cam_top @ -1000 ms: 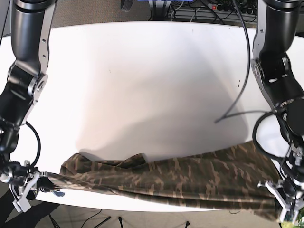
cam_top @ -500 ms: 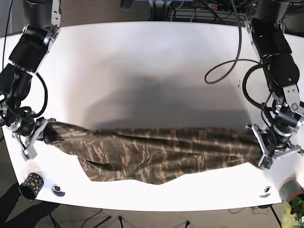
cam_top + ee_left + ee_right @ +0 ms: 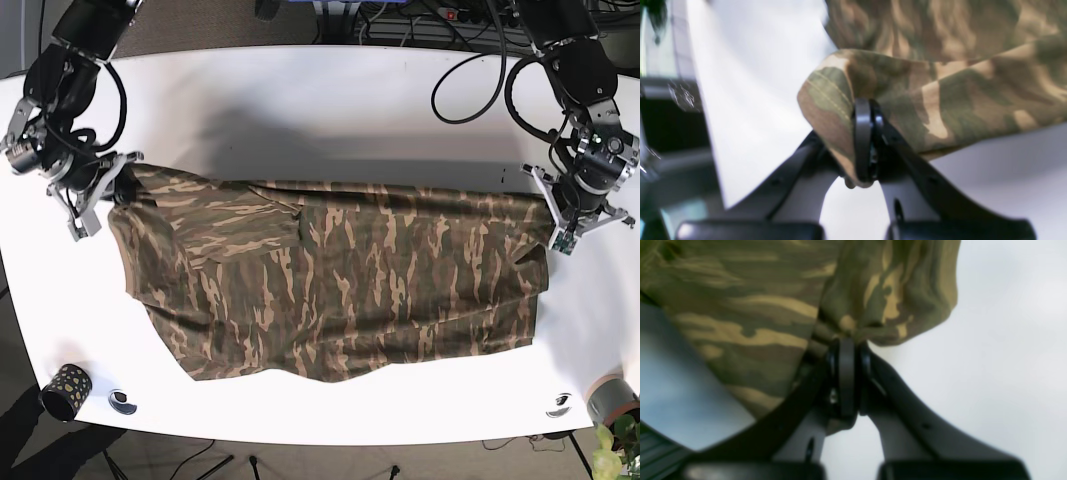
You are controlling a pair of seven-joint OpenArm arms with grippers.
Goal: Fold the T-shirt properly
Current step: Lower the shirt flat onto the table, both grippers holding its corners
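A camouflage T-shirt [image 3: 330, 275] lies spread across the white table [image 3: 320, 110], stretched between my two grippers. My left gripper [image 3: 556, 222] is shut on the shirt's upper left corner; in the left wrist view [image 3: 864, 140] the cloth [image 3: 940, 83] is pinched between its black fingers. My right gripper [image 3: 112, 190] is shut on the shirt's upper right corner; in the right wrist view [image 3: 846, 376] the fabric [image 3: 773, 306] bunches at the closed jaws. The shirt's lower hem lies uneven near the table's front.
A small dark patterned cup [image 3: 62, 390] stands at the front left corner. A grey cylinder [image 3: 612, 400] and a plant [image 3: 615, 455] are at the front right. Cables [image 3: 430, 20] run behind the table's far edge.
Both grippers have carried the shirt from the table's front edge away toward the far edge, and the shirt has spread out flat on the table.
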